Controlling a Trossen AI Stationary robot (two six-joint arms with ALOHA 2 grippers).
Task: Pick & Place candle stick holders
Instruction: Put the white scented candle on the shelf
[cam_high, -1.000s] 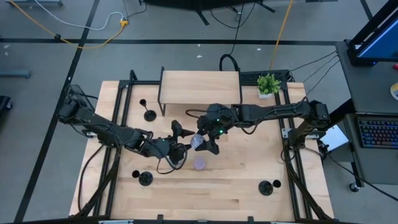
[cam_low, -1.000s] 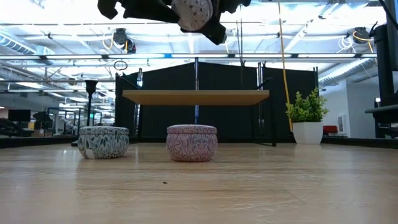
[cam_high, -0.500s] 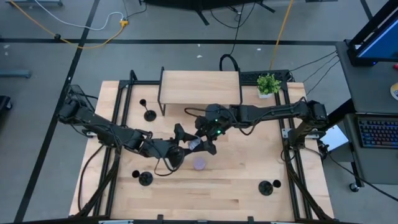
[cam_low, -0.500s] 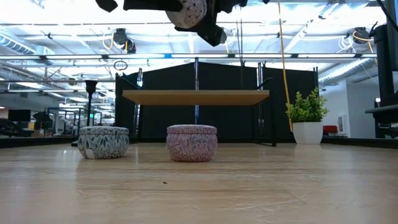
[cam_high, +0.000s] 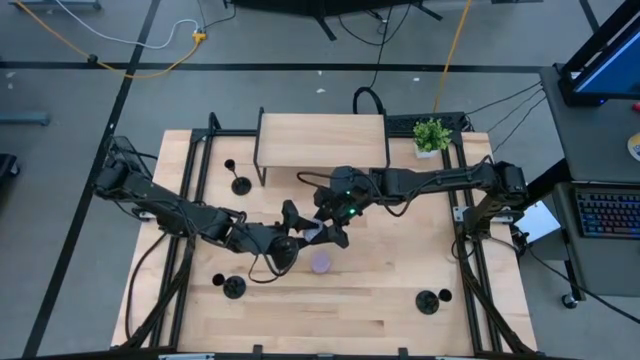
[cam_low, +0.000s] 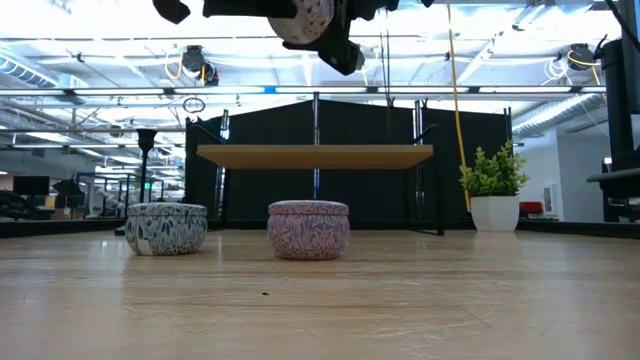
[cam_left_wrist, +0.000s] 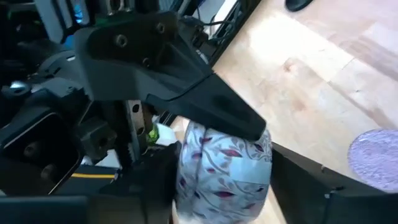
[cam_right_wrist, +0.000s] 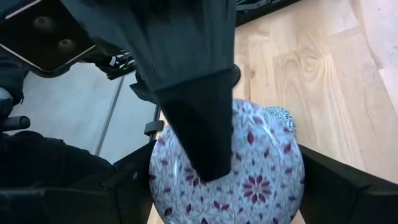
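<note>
A white tin with a purple flower pattern (cam_high: 313, 232) is high above the table's middle, between both grippers; it also shows in the low view (cam_low: 305, 15). My right gripper (cam_high: 322, 232) is shut on it. My left gripper (cam_high: 300, 233) comes from the left and stands with its fingers on either side of the same tin. Three black candle stick holders stand on their disc bases: far left (cam_high: 241, 185), near left (cam_high: 234, 288) and near right (cam_high: 428, 301). No gripper touches them. My left gripper is closing around the tin (cam_left_wrist: 224, 171) but does not grip it yet. One finger (cam_right_wrist: 199, 124) lies across the tin's patterned side wall; the other is hidden behind the tin. The fingers come roughly level from the table's left. The tin is clear of the table. My right gripper pinches the tin's two flat faces between its two fingers. One finger (cam_left_wrist: 205, 106) shows across the tin's round face in the right wrist view. The fingers come from the table's right. The tin is lifted clear.
A purple tin (cam_high: 320, 263) and a blue-patterned tin (cam_low: 166, 228) stand on the table below the grippers. A raised wooden shelf (cam_high: 322, 140) and a small potted plant (cam_high: 431, 135) are at the far edge. Bare wood lies along the near edge.
My left gripper has moved toward the right gripper, and its fingers have come around the held tin. The tin and my right gripper have shifted slightly toward the table's left. The tins on the table have stayed put.
</note>
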